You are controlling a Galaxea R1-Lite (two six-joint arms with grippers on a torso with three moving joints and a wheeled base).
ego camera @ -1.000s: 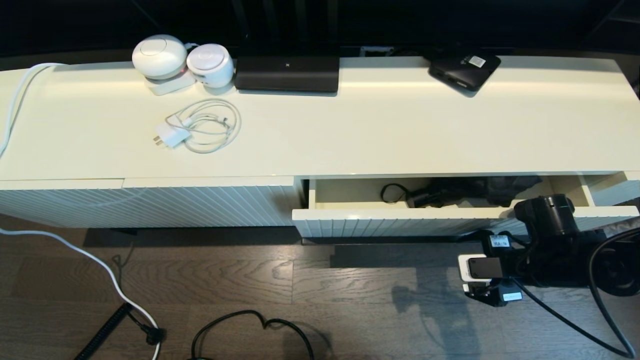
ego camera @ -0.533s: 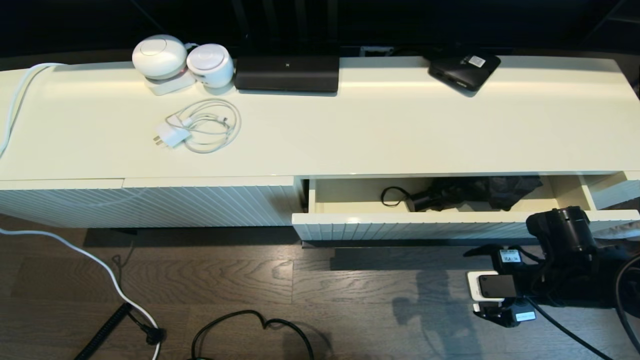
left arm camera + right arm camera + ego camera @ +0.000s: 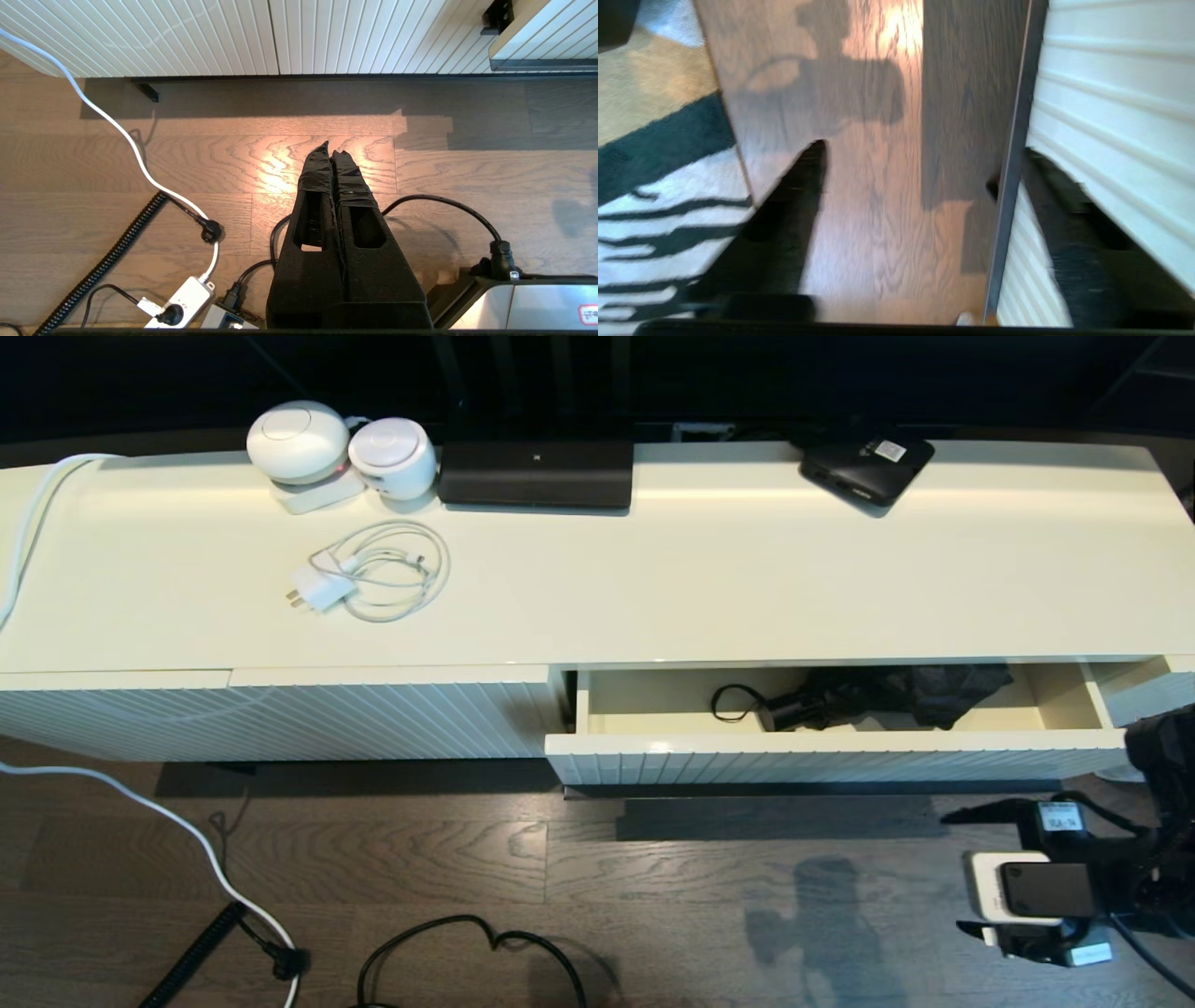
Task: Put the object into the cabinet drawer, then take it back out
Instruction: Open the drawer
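Note:
The cabinet drawer (image 3: 840, 744) stands pulled out, its cream inside showing. The black folding umbrella (image 3: 896, 695) lies in it, with the handle (image 3: 789, 711) and wrist loop (image 3: 733, 700) pointing left. My right gripper (image 3: 924, 149) is open and empty, low in front of the drawer's right end, and shows in the head view as the right arm (image 3: 1074, 887). The drawer front's thin dark bottom edge (image 3: 1008, 210) runs between its spread fingers, close to the finger on the drawer side. My left gripper (image 3: 331, 148) is shut and parked over the floor.
On the cabinet top (image 3: 747, 579) sit two white round devices (image 3: 299, 443), a white charger with coiled cable (image 3: 373, 574), a wide black device (image 3: 537, 473) and a black labelled box (image 3: 868, 467). Cables (image 3: 467, 943) cross the wood floor. A striped rug (image 3: 654, 186) lies beside the right gripper.
The drawer came out a little further early on. The right arm has since swung right and back from the drawer front, uncovering the drawer's right end. The umbrella has stayed in place.

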